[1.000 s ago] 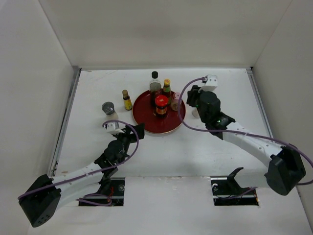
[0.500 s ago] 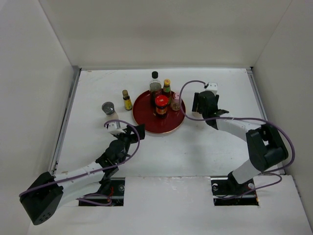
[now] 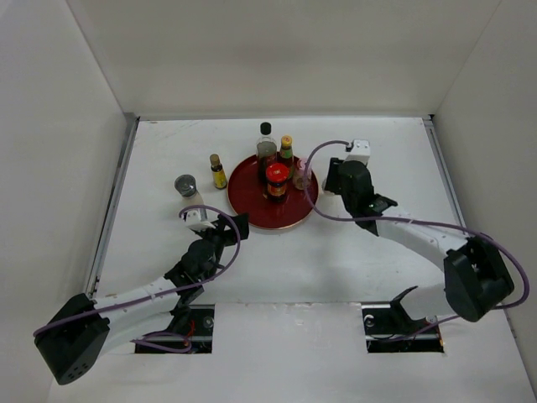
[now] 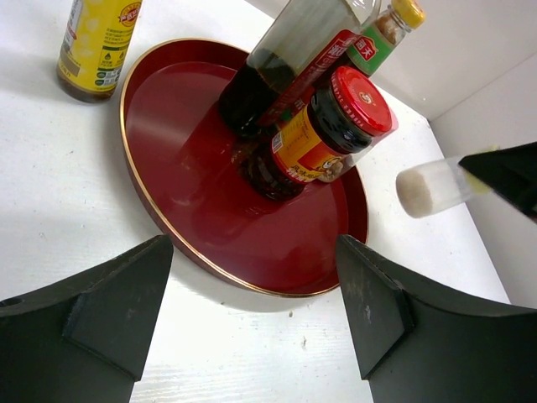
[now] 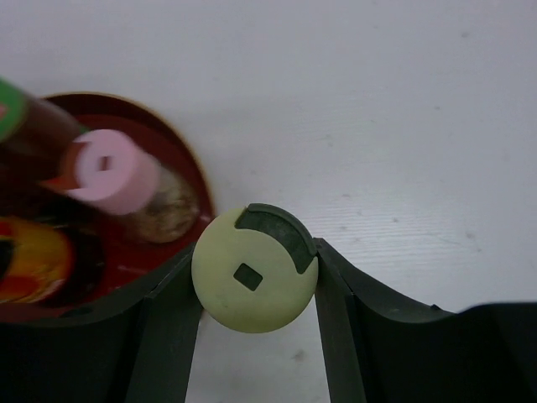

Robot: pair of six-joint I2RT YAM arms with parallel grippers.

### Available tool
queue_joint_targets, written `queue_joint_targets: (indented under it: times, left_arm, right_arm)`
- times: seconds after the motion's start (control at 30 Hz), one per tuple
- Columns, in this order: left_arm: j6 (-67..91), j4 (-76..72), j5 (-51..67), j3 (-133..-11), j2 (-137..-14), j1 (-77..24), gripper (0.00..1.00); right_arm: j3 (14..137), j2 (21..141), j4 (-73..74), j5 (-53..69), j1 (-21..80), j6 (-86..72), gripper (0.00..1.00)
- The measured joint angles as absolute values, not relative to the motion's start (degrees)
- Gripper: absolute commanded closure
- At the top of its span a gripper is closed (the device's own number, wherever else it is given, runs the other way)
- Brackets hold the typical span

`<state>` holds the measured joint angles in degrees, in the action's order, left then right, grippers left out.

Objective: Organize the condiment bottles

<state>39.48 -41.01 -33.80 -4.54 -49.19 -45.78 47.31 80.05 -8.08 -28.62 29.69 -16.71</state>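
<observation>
A white tabletop (image 3: 377, 269) sits inside plain white walls (image 3: 277, 59), with a round red tray (image 3: 243, 189) near its middle. The right end effector (image 5: 256, 285) is just off the tray's right rim, clamped on a pale-lidded shaker (image 5: 239, 294) with a finger pressed to each side of the lid. Whether the shaker's base touches the tabletop cannot be told. Just inside the tray's right rim, close beside the held shaker, stands the pink-lidded shaker (image 5: 109, 172), the nearest thing in the way on that side. Deeper in the tray are the red-lidded jar (image 3: 277, 176) near the centre and, along the far rim, the black-capped bottle (image 3: 266, 144) and the yellow-capped bottle (image 3: 286, 149). The yellow-labelled bottle (image 3: 218, 172) stands off the tray, just beyond its left rim, and the grey-lidded jar (image 3: 186, 186) stands farther left. The left end effector (image 4: 252, 290) is off the tray's near-left rim, facing it, with its fingers spread wide and nothing between them.
</observation>
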Motion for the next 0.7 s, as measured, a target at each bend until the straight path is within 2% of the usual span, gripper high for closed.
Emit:
queue_joint_targets:
  times: [0.1,0.23,0.53,0.6,0.7]
  left_arm:
    - [39.5,-41.3,-33.8,-4.5,-49.7,-45.8,0.23]
    - [39.5,-41.2,-33.8,-4.5,-49.5,-45.8,0.23]
    - [39.5,-41.3,-33.8,-4.5,-48.0,-45.3,0.23]
    - [39.5,-41.3,-33.8,-4.5,-48.0,-45.0,0.23]
    - [39.5,-41.2,-33.8,-4.5,-48.1,-44.6,0.23]
  right_arm:
    - [48.6,78.4,-8.2,-29.0,35.7,-16.9,0.56]
    - [52.2,82.3,-8.4,-28.7,41.7,-17.5,0.56]
    - [55.9,94.9,-8.1,-28.5,44.0,-18.5,0.51]
    - [55.9,95.7,-8.2,-28.6,44.0,-18.9,0.42]
    - [55.9,95.7,-8.3,-28.7,44.0,-19.7,0.15]
